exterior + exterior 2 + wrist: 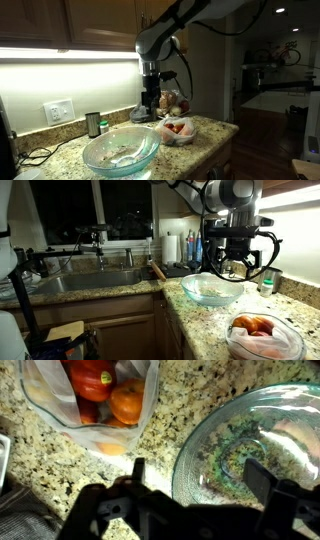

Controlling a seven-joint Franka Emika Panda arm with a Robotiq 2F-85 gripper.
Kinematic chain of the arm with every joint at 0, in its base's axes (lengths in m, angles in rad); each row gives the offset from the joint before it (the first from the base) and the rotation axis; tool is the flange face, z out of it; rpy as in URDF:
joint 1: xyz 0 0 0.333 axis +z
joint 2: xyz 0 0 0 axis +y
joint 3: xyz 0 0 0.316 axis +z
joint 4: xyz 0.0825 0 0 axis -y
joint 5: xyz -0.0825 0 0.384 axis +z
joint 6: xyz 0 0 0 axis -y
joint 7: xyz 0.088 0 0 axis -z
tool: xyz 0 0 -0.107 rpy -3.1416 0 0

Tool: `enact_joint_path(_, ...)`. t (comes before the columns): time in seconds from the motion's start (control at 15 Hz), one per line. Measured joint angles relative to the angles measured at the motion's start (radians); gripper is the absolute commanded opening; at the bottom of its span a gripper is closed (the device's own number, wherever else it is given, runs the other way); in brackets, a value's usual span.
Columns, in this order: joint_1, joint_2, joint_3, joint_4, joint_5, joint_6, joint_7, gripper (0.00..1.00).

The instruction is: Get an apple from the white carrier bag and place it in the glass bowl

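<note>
The glass bowl (121, 151) stands empty on the granite counter; it also shows in an exterior view (211, 288) and at the right of the wrist view (250, 440). The white carrier bag (178, 129) lies open beside it with red and orange fruit inside, seen in an exterior view (264, 337) and at the top left of the wrist view (100, 395). My gripper (198, 472) is open and empty, hovering above the counter over the bowl's rim, between bowl and bag. It hangs from the arm in both exterior views (150, 100) (237, 268).
A sink (85, 280) with a tap lies along the counter. Bottles and a paper roll (172, 248) stand at the back wall. A small dark canister (93, 124) sits near a wall socket. The counter edge drops off beside the bag.
</note>
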Motion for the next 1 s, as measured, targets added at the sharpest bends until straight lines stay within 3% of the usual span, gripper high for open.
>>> enact_joint_path(1.0, 0.015, -0.002, -0.05, -0.086, -0.116, -0.001, 0.324, 1.0)
